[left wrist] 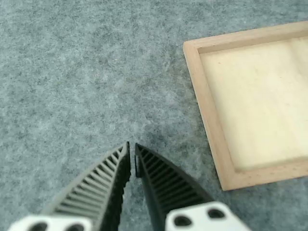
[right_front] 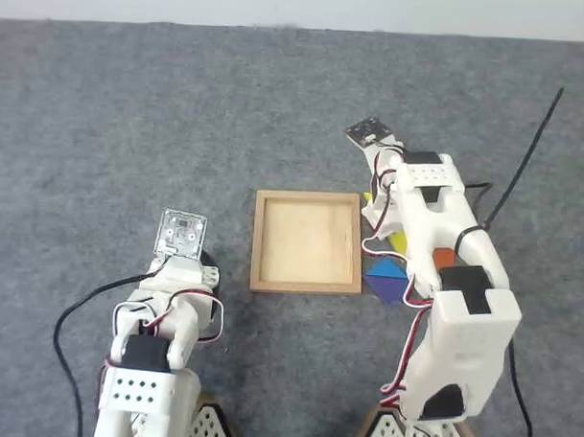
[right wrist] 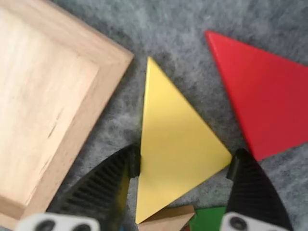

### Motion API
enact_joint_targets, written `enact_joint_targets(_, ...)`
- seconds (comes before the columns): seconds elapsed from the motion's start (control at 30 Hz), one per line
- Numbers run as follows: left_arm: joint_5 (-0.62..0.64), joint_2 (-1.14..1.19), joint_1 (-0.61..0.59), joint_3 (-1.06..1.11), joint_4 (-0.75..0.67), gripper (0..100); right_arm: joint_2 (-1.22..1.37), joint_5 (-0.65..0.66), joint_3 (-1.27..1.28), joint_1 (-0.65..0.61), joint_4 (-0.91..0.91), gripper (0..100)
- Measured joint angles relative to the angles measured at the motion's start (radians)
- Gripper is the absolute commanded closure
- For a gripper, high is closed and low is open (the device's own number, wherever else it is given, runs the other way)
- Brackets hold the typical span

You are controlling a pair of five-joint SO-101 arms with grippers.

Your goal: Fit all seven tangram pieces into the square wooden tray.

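Left arm (right_front: 164,315): white plastic shell with black and red cables (right_front: 82,312) looping off it, nearest the table's front edge, to the left of the tray.
Left gripper (left wrist: 132,147): two black ribbed fingers (left wrist: 103,180) tapering to points. The tips are pressed together with nothing between them, low over bare carpet and well apart from the tray's corner.
Purple piece (right_front: 391,290): flat and pointed, on the carpet just right of the tray's near right corner, partly under the right arm.
Blue triangle (right_front: 386,271): flat, touching the purple piece on its far side, close to the tray's right rim.
Tray (right_front: 304,287): square, pale wood with a raised, slightly darker rim. Its smooth floor shows faint grain. It lies flat in the middle of the table between the two arms.
Right arm (right_front: 431,214): white, blocky, stretched over the pieces to the right of the tray.
Right gripper (right wrist: 185,159): ribbed black fingers (right wrist: 98,185) spread wide, one on either side of the yellow triangle. Whether they touch it cannot be told.
Yellow triangle (right wrist: 172,144): smooth, matte and sharp-cornered, flat on the carpet just beside the tray's outer rim.
Green piece (right wrist: 208,219): only a corner in sight, beside the yellow triangle's lower tip.
Red triangle (right wrist: 262,96): larger, smooth and flat, near the yellow triangle on the side away from the tray, not touching it.
Carpet (right_front: 133,107): grey, felted, mottled nap covering the whole table.
Wall (right_front: 280,5): pale plain strip beyond the carpet's far edge.
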Motion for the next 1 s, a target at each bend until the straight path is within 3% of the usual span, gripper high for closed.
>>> enact_joint_targets(0.37,0.000,0.000,0.000,0.000,0.000,98,-0.014,0.000,-0.009,0.003,0.061,77.9)
enact_joint_targets(0.77,0.000,0.000,0.000,0.000,0.000,98,-0.241,-0.058,0.043,-0.025,0.114,77.3)
enact_joint_targets(1.0,0.000,0.000,0.000,0.000,0.000,98,-0.292,-0.051,0.064,-0.034,0.114,63.0)
